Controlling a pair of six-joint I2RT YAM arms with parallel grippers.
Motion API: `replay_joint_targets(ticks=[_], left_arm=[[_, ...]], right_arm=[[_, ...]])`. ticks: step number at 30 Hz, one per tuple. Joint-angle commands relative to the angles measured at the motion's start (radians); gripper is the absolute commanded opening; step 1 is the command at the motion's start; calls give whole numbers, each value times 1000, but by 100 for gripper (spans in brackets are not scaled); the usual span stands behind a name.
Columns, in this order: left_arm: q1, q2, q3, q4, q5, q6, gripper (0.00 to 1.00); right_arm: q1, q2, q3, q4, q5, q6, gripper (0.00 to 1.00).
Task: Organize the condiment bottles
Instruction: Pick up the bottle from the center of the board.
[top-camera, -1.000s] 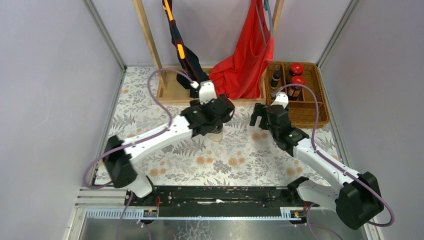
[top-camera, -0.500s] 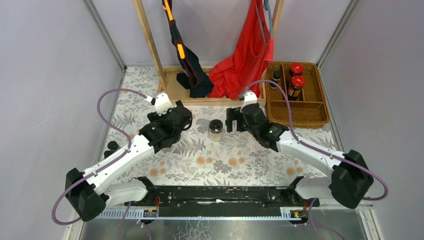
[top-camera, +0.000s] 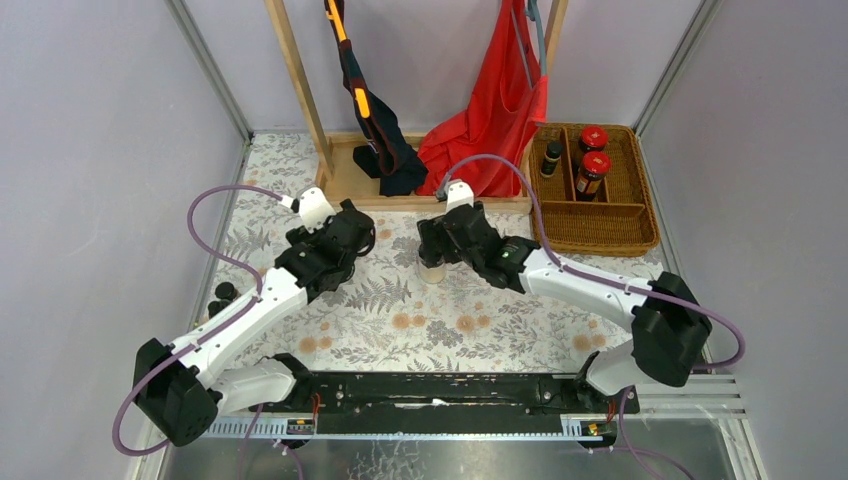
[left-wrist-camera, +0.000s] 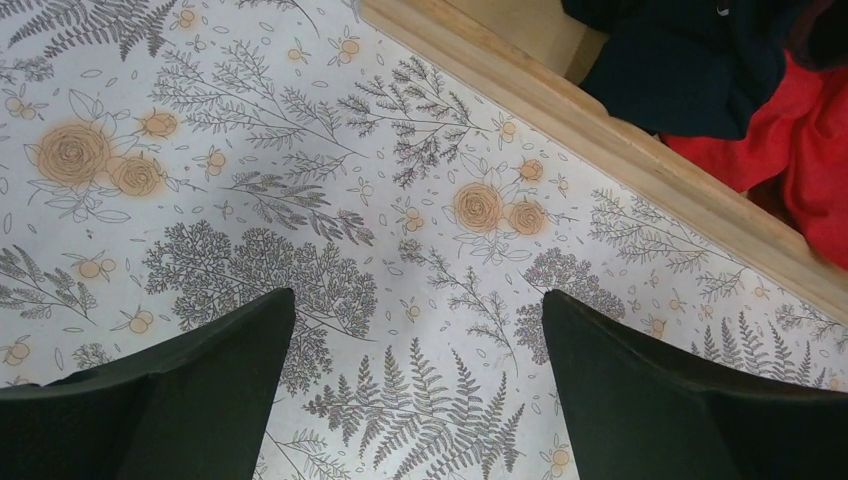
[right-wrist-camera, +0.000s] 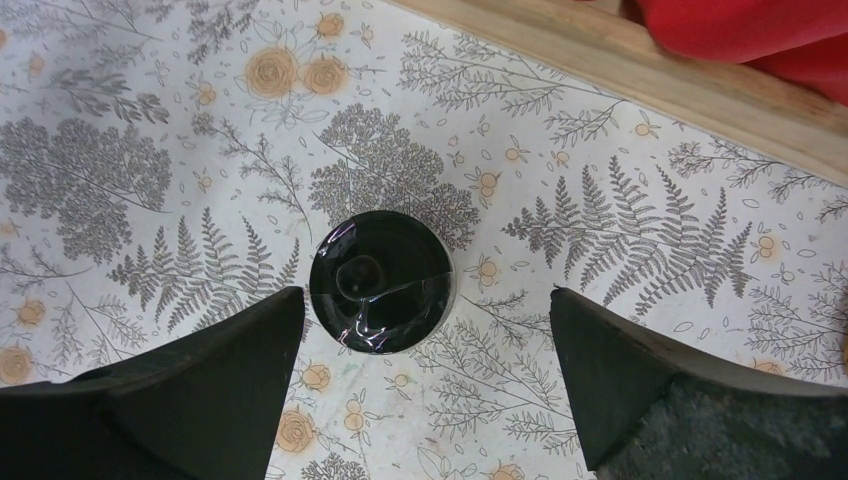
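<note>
The right end effector (right-wrist-camera: 425, 300) hangs over a pale black-capped bottle (top-camera: 432, 270) standing upright near the middle of the floral-clothed desk (top-camera: 480, 330). Its fingers are spread wide to either side of the cap. The wrist view looks straight down on the glossy lid, which sits closer to the left finger than the right, with clear cloth showing on the right side, so the bottle is bracketed but not gripped. The straddle looks like the setup for a pickup. A slight shift to centre the bottle would likely be wise before the fingers close, since an off-centre squeeze could tip it. The left end effector (left-wrist-camera: 417, 300) is also spread, with nothing between its fingers but printed fern leaves, and it is parked well to the left, apparently out of its partner's way. At the far right corner a divided wicker basket (top-camera: 640, 215) holds two red-lidded jars (top-camera: 592, 155), one behind the other in one compartment. A small dark bottle (top-camera: 551, 156) stands in the compartment beside them, which suggests where the pale bottle is bound. A red garment (top-camera: 490, 110) drapes from a wooden rack (top-camera: 300, 90) behind.
</note>
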Motion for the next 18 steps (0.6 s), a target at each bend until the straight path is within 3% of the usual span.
replay_joint_targets(ticks=[1,18], left_arm=[[14,0,-14,39,3,-46,93],[40,-7,-42,42,27,-77,100]], right_arm=[[20,39,71,-19,30,-19,100],[48,180,142,-45,24,-30,100]])
